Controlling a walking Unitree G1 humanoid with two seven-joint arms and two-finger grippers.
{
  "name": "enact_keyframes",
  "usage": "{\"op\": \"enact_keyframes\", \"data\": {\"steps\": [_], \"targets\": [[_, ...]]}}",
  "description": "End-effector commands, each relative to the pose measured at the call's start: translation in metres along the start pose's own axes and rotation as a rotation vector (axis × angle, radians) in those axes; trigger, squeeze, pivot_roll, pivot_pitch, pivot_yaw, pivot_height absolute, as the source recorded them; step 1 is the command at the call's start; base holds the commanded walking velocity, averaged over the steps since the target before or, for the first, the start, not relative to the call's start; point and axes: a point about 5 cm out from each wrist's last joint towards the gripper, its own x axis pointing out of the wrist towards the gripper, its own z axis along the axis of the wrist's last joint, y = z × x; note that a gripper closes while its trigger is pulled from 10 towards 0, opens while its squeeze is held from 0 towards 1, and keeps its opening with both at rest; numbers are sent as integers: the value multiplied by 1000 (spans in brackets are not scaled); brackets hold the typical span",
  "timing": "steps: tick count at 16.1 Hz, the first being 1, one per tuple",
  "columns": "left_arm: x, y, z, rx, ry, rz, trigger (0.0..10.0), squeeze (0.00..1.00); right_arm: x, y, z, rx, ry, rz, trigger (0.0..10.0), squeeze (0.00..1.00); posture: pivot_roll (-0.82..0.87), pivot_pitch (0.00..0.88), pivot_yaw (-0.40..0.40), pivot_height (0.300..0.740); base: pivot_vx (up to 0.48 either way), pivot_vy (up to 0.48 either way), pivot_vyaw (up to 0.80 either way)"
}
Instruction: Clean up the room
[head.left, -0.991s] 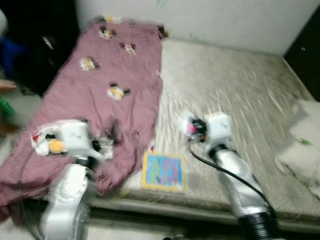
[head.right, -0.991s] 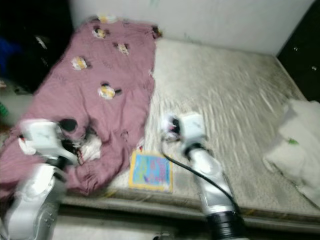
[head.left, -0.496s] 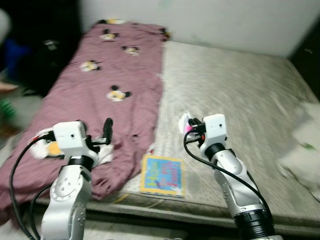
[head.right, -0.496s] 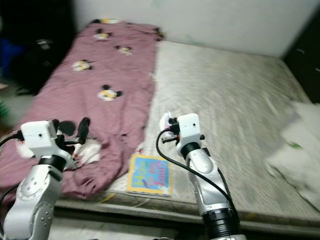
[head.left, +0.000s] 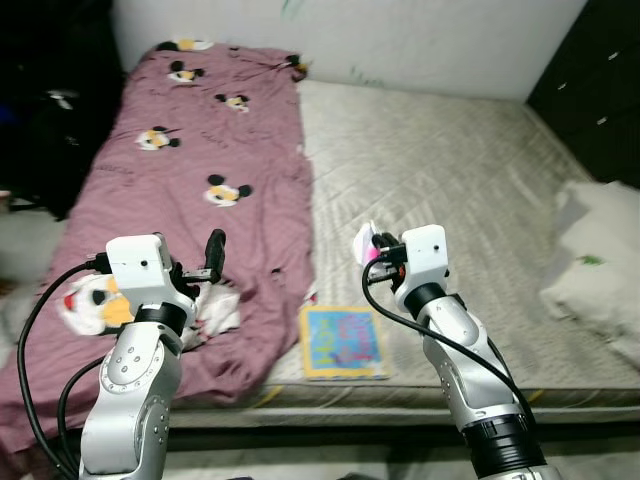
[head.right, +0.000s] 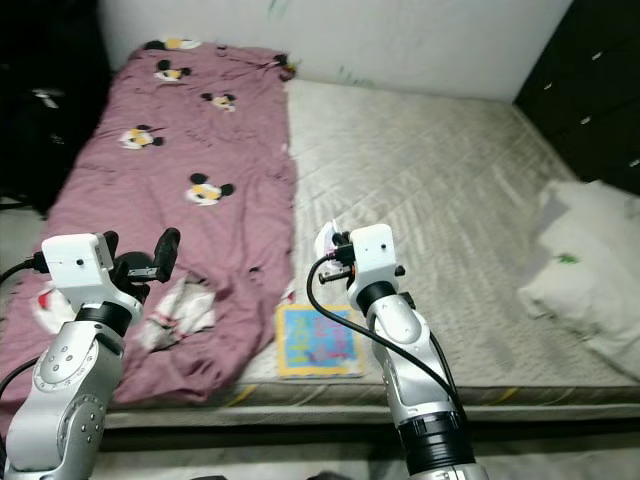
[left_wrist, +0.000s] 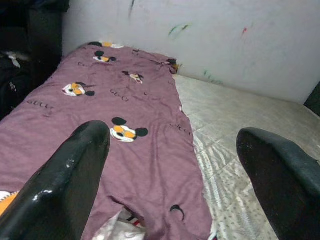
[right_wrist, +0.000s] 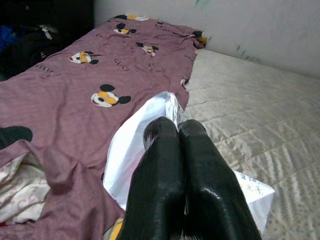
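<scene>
Bare bed (head.left: 470, 190) against the far wall, purple blanket (head.left: 190, 170) along its left side. Colourful book (head.left: 342, 342) flat at the near edge. Right pincer (right_wrist: 176, 132) pressed together, pinching a silvery wrapper (right_wrist: 137, 150) above the bed. Left pincer (left_wrist: 175, 165) spread, empty, over the blanket.

We found a home bedroom: a bare quilted mattress (head.left: 450, 170), a maroon cartoon-mouse blanket (head.left: 190, 170), a white pillow (head.left: 600, 270) and a scribbled wall (head.left: 400, 40).
</scene>
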Motion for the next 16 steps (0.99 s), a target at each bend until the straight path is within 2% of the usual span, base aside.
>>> {"op": "enact_keyframes", "data": {"steps": [1, 8, 12, 16], "targets": [[0, -5, -2, 4, 9, -18, 10000, 0, -3, -7, -6, -6, 22, -19, 10000, 0, 23, 74, -103, 740, 0, 480, 0], [-1, -4, -3, 9, 13, -9, 10000, 0, -3, -3, -7, -8, 14, -2, 10000, 0, 22, 85, -100, 740, 0, 480, 0], [-2, -3, -5, 10, 20, -5, 10000, 0, 0, 2, 4, -37, -31, 28, 10000, 0, 15, 89, -97, 740, 0, 480, 0], [-1, -6, -6, 24, 25, -13, 10000, 0, -2, 3, 3, -31, -34, 28, 10000, 0, 6, 97, -97, 740, 0, 480, 0]]}}
